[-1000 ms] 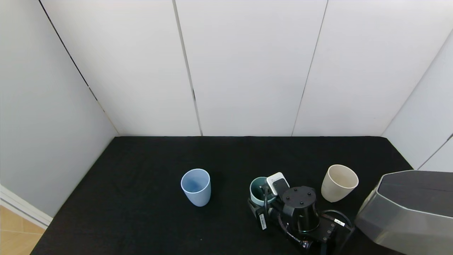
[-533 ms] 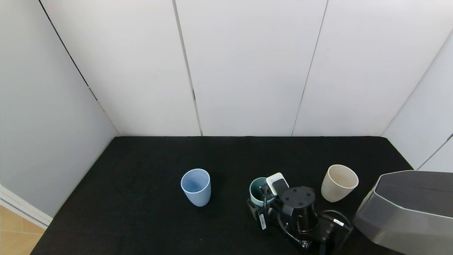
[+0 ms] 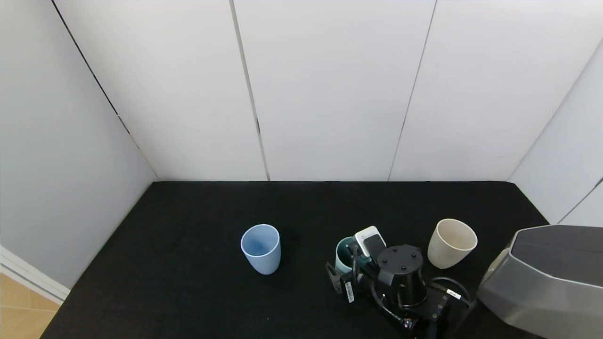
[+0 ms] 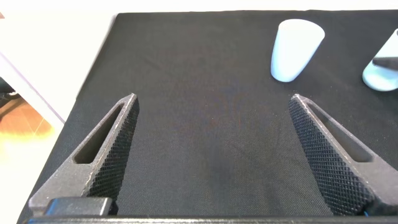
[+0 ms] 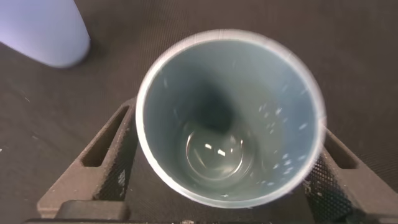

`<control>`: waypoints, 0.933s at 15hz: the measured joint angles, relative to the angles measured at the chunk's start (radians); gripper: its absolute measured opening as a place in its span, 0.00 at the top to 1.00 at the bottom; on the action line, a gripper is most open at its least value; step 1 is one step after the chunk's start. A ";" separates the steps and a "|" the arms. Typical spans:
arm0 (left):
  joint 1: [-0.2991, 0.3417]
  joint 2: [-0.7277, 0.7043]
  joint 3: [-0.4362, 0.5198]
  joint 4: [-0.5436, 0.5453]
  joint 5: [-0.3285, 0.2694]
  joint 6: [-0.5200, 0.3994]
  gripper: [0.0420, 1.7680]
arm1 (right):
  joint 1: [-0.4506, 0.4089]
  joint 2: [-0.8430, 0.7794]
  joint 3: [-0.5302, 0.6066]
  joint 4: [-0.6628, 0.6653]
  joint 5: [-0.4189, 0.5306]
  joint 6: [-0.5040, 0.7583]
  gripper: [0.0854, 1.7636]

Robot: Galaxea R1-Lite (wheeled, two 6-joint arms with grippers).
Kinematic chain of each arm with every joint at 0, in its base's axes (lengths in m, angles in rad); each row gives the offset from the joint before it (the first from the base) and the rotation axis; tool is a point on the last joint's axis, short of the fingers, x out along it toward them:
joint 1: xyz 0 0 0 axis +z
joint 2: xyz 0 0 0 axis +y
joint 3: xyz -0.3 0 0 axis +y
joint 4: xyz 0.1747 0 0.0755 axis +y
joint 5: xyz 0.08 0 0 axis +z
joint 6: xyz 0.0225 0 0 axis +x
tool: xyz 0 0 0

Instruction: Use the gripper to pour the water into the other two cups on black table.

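My right gripper (image 3: 349, 262) is opening around the teal-green cup (image 3: 344, 254) near the front of the black table (image 3: 188, 235); its fingers (image 5: 106, 155) are on both sides of the cup (image 5: 230, 118). A little water (image 5: 214, 155) glints at the cup's bottom. The pale blue cup (image 3: 260, 248) stands upright to the left, also seen in the right wrist view (image 5: 43, 28) and the left wrist view (image 4: 297, 48). The cream-white cup (image 3: 451, 243) stands upright to the right. My left gripper (image 4: 214, 98) is open and empty, well above bare table.
White wall panels (image 3: 330, 94) close the table at the back and on both sides. The grey robot body (image 3: 541, 278) fills the front right corner. Black table surface lies between the cups and toward the back.
My right gripper has opened wider around the teal-green cup. The pale blue and cream-white cups have not moved.
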 joint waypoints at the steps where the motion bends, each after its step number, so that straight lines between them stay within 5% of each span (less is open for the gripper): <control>1: 0.000 0.000 0.000 0.000 0.000 0.000 0.03 | 0.001 -0.016 0.002 0.003 0.000 0.000 0.11; 14: 0.000 0.000 0.000 0.000 0.000 0.000 0.03 | -0.037 -0.381 0.005 0.217 -0.064 -0.053 0.05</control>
